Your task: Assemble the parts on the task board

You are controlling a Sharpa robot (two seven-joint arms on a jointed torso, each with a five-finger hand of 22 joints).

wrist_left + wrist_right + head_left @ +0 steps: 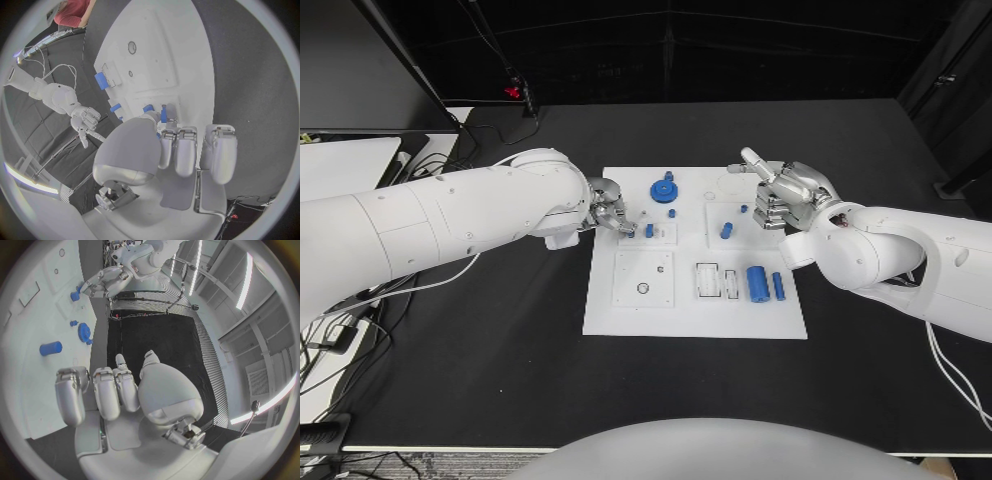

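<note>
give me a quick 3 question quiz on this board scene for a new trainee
1. True or false: the blue gear lies off the task board, on the black table.
2. Which hand is down at a small blue part on the board?
A. left hand
B. right hand
C. both
3. Fill in: the large blue cylinder lies on the board nearer the robot's ____ arm.

Key:
1. False; the gear sits on the board, near its far edge.
2. A; the left hand's fingers are at the part, while the right hand is raised with nothing in it.
3. right
</note>
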